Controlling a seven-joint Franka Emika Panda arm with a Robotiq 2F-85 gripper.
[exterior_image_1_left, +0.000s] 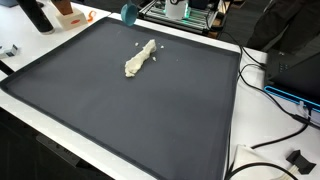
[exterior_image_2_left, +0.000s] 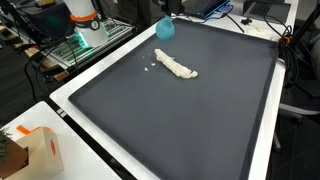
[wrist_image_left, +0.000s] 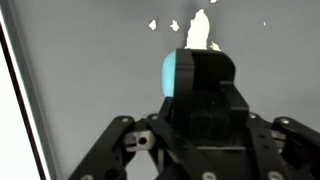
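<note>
A white lumpy dough-like piece (exterior_image_1_left: 140, 60) lies on the dark mat (exterior_image_1_left: 120, 110), seen in both exterior views (exterior_image_2_left: 176, 65). Small white crumbs (exterior_image_2_left: 150, 67) lie beside it. My gripper (wrist_image_left: 200, 78) hangs near the mat's edge, close to the white piece (wrist_image_left: 198, 30). Its black fingers are apart, with a teal object (wrist_image_left: 172, 75) held between them. The teal object also shows in both exterior views (exterior_image_1_left: 128, 12) (exterior_image_2_left: 165, 29), well above the mat. Most of the arm is out of frame.
The mat (exterior_image_2_left: 200, 120) lies on a white table (exterior_image_1_left: 235, 160). An orange and white box (exterior_image_2_left: 40, 150) stands at one corner. Cables (exterior_image_1_left: 270, 95) and a black plug (exterior_image_1_left: 298, 158) lie along one side. Electronics (exterior_image_1_left: 185, 12) stand beyond the far edge.
</note>
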